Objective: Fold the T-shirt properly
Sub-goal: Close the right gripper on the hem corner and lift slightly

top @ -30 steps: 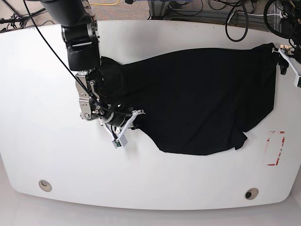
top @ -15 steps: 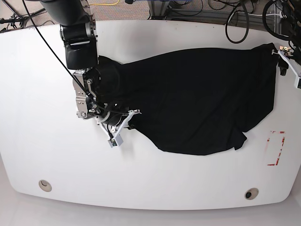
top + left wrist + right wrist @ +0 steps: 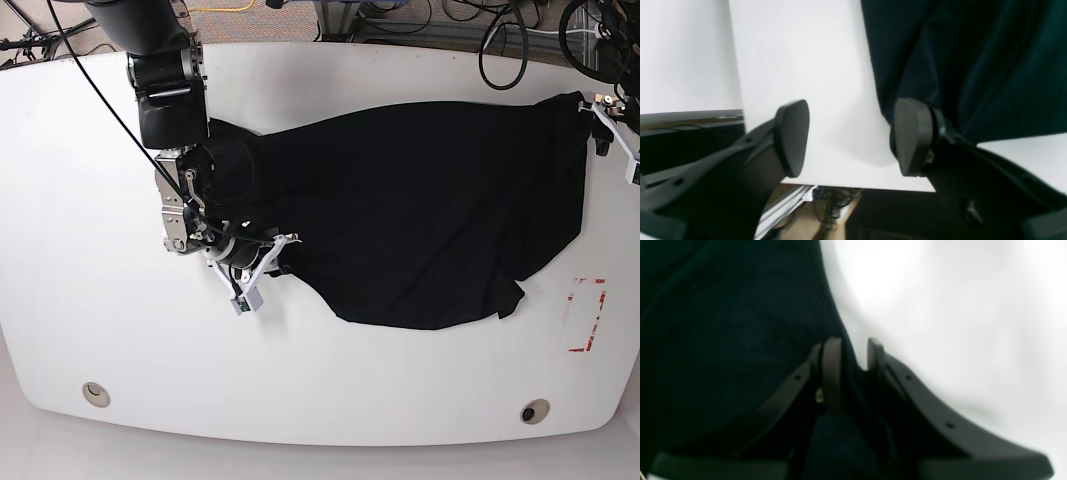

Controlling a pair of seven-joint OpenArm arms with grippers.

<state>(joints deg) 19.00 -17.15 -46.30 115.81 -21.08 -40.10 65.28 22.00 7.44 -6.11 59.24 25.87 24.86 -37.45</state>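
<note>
The black T-shirt lies spread over the middle and right of the white table. My right gripper sits at the shirt's left lower edge. In the right wrist view that gripper is open by a narrow gap. The shirt's edge runs into the gap along the left finger, and white table shows beside the other finger. My left gripper is at the shirt's far right corner. It is partly open with only table between the fingers, and the shirt lies behind the right finger.
A red-outlined rectangle is marked near the table's right edge. Two round holes sit near the front edge. Cables hang beyond the far edge. The table's edge lies just under my left gripper.
My right gripper has shifted slightly left, drawing the shirt's left edge with it, and its jaws have parted a little. The left gripper has stayed put.
</note>
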